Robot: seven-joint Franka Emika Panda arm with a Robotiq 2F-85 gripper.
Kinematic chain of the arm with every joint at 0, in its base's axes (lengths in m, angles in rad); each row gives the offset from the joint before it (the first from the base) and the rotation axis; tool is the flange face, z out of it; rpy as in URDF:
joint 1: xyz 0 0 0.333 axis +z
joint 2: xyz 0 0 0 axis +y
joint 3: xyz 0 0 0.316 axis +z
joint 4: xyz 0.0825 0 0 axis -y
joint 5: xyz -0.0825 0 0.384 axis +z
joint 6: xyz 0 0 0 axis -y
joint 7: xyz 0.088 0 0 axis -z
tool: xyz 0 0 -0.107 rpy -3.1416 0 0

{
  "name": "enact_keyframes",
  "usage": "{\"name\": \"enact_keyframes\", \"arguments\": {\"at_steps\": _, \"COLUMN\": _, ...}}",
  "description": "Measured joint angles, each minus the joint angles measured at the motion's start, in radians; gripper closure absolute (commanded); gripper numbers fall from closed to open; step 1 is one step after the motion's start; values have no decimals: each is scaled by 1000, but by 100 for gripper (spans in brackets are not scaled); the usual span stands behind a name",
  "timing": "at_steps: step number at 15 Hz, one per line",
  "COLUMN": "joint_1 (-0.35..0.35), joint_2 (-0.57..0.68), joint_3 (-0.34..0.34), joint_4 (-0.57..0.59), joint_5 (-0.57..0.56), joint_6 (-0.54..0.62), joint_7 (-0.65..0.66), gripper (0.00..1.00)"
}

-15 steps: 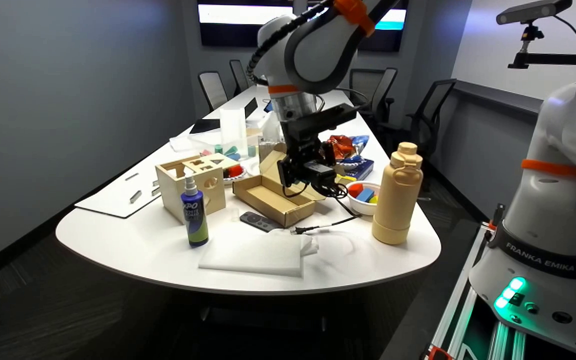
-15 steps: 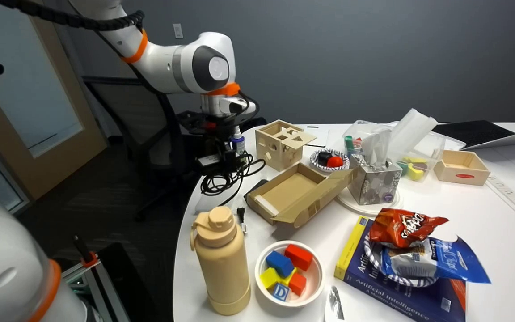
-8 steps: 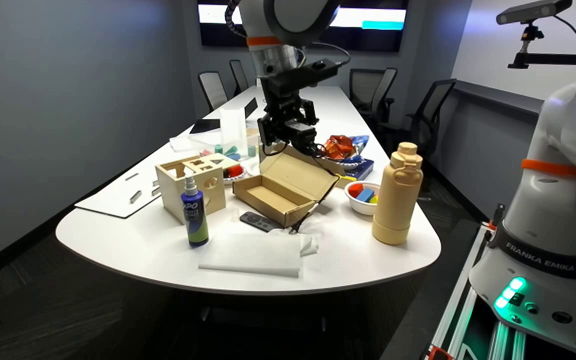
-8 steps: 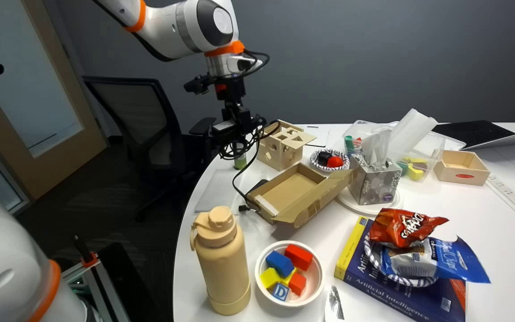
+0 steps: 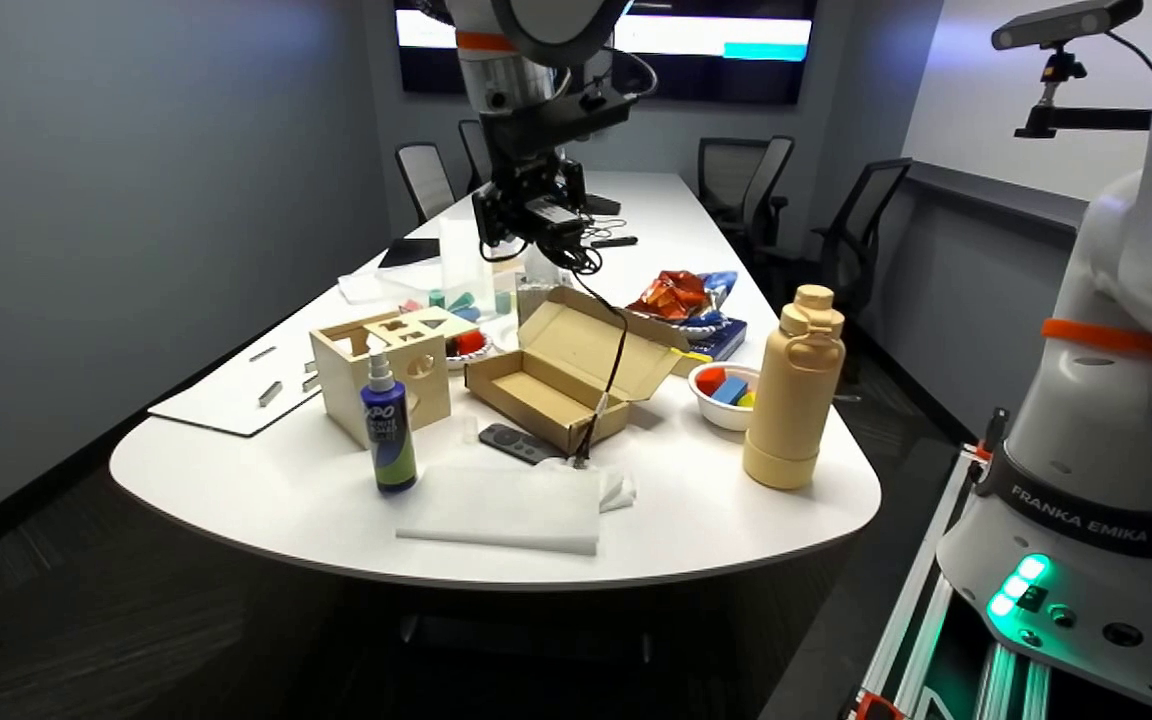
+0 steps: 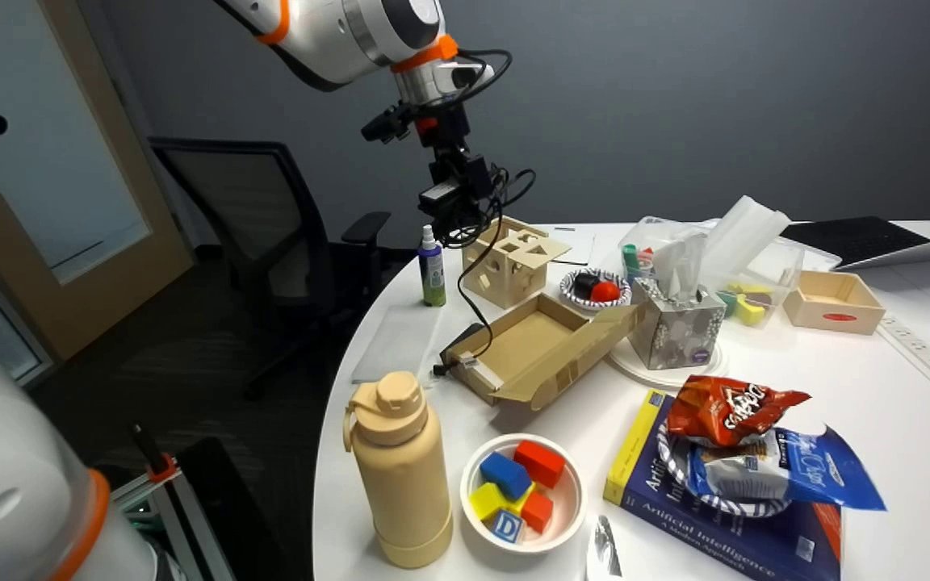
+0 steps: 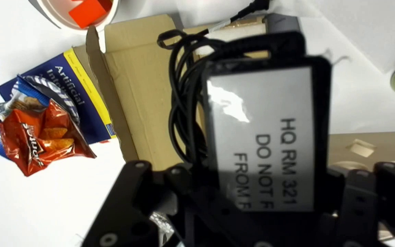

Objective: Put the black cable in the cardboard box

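The black cable is a power adapter with a white label (image 7: 266, 137) and a coiled cord (image 7: 193, 123). My gripper (image 7: 266, 185) is shut on the adapter's sides and holds it raised above the table, as both exterior views show (image 5: 531, 215) (image 6: 461, 190). The coil hangs beside the adapter. A cord tail runs down across the near end of the open cardboard box (image 5: 516, 408). Its plug (image 6: 441, 369) is low beside that end. The box (image 6: 534, 335) has its lid flap folded back; in the wrist view it shows partly behind the coil (image 7: 142, 96).
A wooden shape cube (image 5: 371, 385) and a spray bottle (image 5: 389, 430) stand on one side of the box. A tan bottle (image 6: 404, 484), a bowl of blocks (image 6: 469, 484), a book with snack bags (image 6: 634, 460) and a tissue box (image 6: 675, 331) surround it. A remote (image 5: 516, 443) lies alongside.
My gripper has risen with the adapter and moved, leftward in an exterior view, rightward in the other. The cord tail has swung from the table beside the box to across the box's near end.
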Motion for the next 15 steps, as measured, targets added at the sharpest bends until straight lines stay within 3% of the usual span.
{"name": "enact_keyframes", "arguments": {"at_steps": 15, "joint_1": 50, "joint_2": -56, "joint_3": 87, "joint_4": 231, "joint_5": -106, "joint_6": -266, "joint_7": 81, "gripper": 92}}
